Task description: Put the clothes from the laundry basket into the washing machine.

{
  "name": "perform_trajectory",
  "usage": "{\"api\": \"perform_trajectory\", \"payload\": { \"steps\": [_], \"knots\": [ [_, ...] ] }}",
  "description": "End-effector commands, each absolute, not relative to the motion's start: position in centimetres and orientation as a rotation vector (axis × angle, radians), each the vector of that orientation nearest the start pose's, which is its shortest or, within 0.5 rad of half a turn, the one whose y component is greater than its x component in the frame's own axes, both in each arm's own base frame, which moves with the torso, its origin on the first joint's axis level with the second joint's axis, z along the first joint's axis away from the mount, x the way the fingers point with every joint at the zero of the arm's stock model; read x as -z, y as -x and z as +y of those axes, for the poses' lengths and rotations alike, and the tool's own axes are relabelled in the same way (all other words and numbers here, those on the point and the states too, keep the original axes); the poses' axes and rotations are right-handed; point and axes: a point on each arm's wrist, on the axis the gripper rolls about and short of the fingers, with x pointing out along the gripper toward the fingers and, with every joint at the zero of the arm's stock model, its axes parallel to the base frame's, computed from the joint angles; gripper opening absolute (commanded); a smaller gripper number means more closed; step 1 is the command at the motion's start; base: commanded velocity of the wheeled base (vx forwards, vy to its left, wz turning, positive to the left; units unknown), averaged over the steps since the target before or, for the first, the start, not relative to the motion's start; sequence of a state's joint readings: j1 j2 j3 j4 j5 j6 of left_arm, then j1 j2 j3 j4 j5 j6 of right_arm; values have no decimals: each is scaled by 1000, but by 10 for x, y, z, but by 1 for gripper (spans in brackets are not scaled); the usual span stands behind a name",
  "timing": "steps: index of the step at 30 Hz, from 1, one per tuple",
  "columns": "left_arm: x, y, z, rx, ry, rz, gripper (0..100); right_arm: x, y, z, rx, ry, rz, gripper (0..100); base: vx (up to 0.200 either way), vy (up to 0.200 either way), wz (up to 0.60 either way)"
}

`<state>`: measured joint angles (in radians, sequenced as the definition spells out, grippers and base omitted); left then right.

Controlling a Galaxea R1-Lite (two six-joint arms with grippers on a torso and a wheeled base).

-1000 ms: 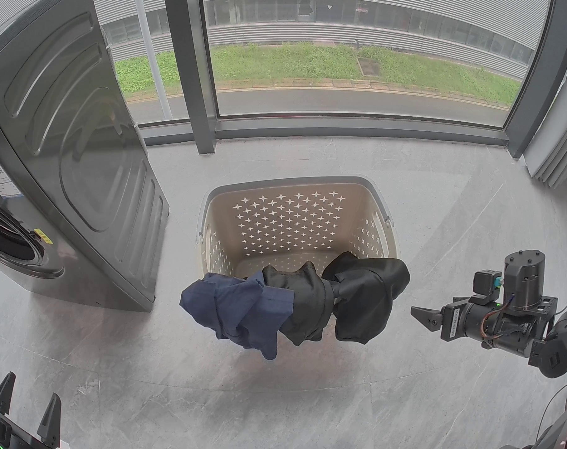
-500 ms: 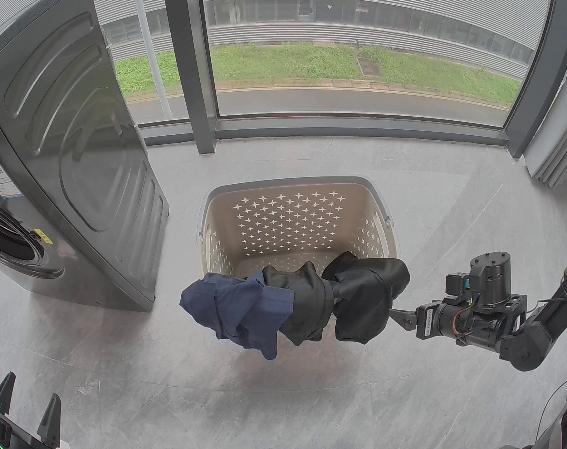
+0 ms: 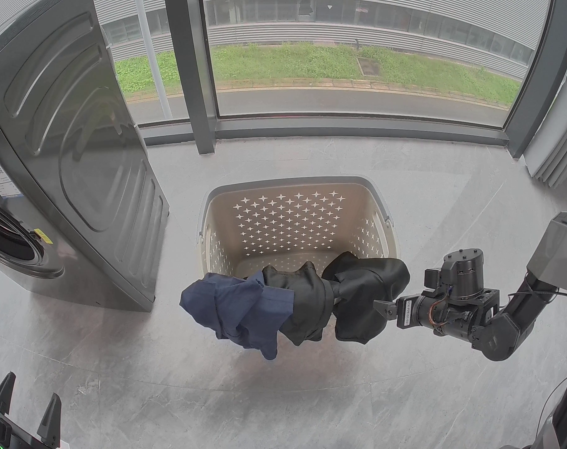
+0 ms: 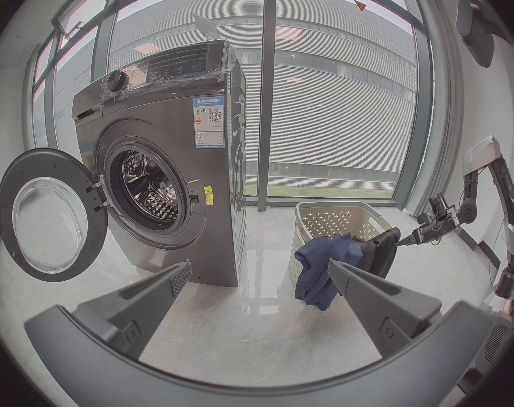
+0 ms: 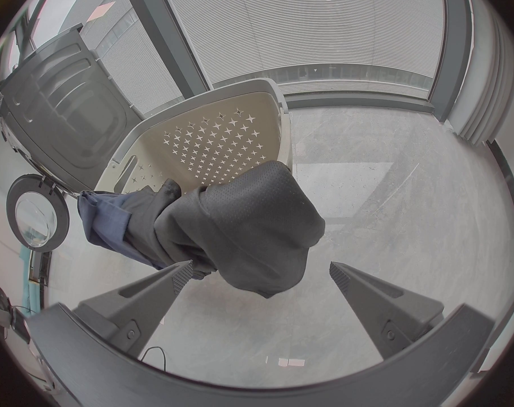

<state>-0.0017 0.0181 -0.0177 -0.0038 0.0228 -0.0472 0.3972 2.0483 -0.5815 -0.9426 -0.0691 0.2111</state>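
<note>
Right gripper (image 3: 383, 309), fingers apart, sits beside black clothes (image 3: 364, 297) draped over the basket (image 3: 296, 182), hiding its near rim.

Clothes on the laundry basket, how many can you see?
3, draped over the basket rim: blue garment toward the washing machine, black garment in the middle, dark grey garment nearest the right gripper. Others may hide beneath.

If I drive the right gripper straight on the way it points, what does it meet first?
Most likely the black garment draped over the rim of the laundry basket; the open right gripper is almost at it.
</note>
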Motion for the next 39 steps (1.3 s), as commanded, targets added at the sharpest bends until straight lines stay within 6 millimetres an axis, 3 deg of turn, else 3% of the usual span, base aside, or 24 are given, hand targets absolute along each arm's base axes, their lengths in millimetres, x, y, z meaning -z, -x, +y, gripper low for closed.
{"api": "perform_trajectory", "payload": {
  "steps": [1, 18, 19, 31, 37, 39],
  "knots": [
    [-77, 22, 1, -22, 48, 1, 100, -34, -306, 125, -257, -80, 563, 100, 0, 0, 0],
    [-77, 22, 1, -22, 48, 1, 100, -21, -326, 141, -273, -110, 492, 100, 0, 0, 0],
    [-77, 22, 1, -22, 49, 1, 100, -21, -326, 142, -274, -111, 489, 0, 0, 0, 0],
    [-76, 22, 1, -22, 49, 3, 100, -24, -322, 142, -292, -118, 458, 0, 0, 0, 0],
    [-76, 22, 1, -22, 49, 3, 100, -49, -293, 145, -341, -121, 423, 0, 0, 0, 0],
    [-76, 22, 1, -22, 49, 3, 100, -76, -272, 146, -381, -136, 365, 0, 0, 0, 0]
  ]
}}
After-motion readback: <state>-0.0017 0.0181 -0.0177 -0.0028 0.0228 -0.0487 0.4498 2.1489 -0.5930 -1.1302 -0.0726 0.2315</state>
